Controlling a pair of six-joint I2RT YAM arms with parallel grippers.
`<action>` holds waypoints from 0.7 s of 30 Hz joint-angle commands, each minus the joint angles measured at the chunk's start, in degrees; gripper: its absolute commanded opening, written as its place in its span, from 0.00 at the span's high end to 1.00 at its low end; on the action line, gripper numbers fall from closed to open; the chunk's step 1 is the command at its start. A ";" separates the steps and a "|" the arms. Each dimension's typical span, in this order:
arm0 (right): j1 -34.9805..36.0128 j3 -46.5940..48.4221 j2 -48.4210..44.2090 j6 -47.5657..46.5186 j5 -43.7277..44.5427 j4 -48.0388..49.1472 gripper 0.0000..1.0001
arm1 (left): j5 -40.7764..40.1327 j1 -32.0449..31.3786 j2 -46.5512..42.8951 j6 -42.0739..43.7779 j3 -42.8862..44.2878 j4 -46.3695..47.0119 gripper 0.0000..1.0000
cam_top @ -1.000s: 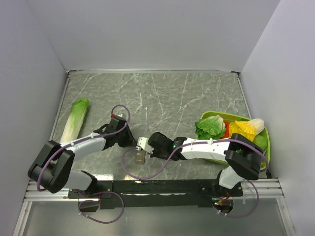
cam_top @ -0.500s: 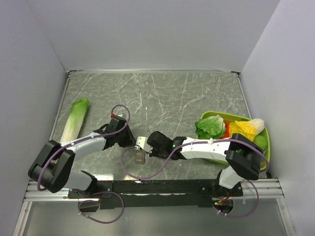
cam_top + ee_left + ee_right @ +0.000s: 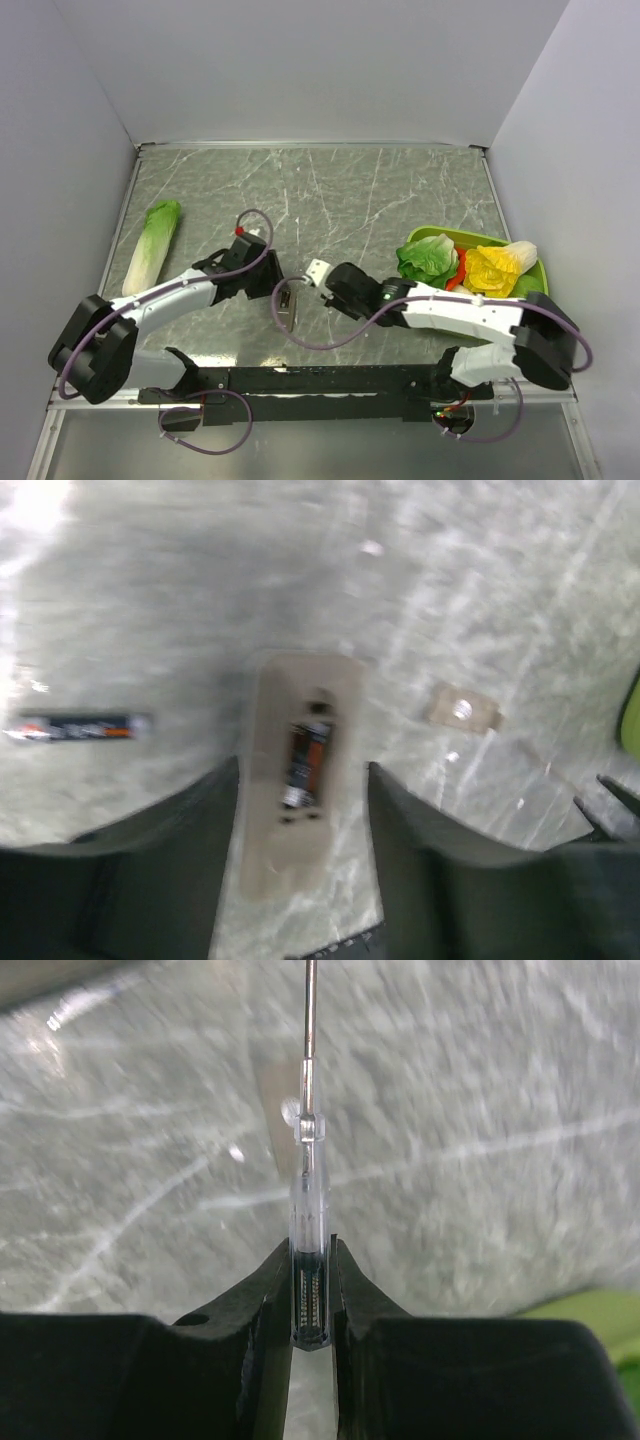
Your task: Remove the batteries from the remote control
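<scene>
The remote control lies grey-tan face up on the table, one battery sitting in its dark recess. A second battery lies loose on the table to its left. My left gripper is open, its fingers standing on either side of the remote's near end with a gap on the right. From above, the remote sits between both arms, the left gripper beside it. My right gripper is shut on a clear-handled tool with a thin metal shaft, raised up and right of the remote.
A small tan cover piece lies right of the remote. A long pale-green cabbage rests at far left. A green tray with lettuce and yellow vegetables stands at right. Purple cables loop over both arms.
My left gripper has opened and let go of the remote. The right gripper has pulled back up and to the right with its tool, off the remote.
</scene>
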 commanded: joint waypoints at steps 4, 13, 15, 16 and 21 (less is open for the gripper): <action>-6.20 -9.25 -16.54 9.03 -1.97 5.17 1.00 | -11.90 -11.66 -0.01 -2.60 6.71 -10.81 0.26; -11.48 -12.34 -28.78 9.56 -1.54 5.54 1.00 | -17.09 -20.47 2.53 -8.06 5.83 -13.89 0.22; -11.66 -12.08 -30.01 9.29 -0.93 5.01 1.00 | -18.05 -21.87 3.58 -8.67 6.27 -14.07 0.21; -11.84 -11.99 -30.28 9.12 -0.75 4.75 1.00 | -18.40 -22.14 4.11 -8.85 6.36 -14.07 0.21; -12.45 -12.16 -32.21 8.68 0.21 4.05 1.00 | -17.44 -22.32 7.36 -8.15 5.40 -11.87 0.23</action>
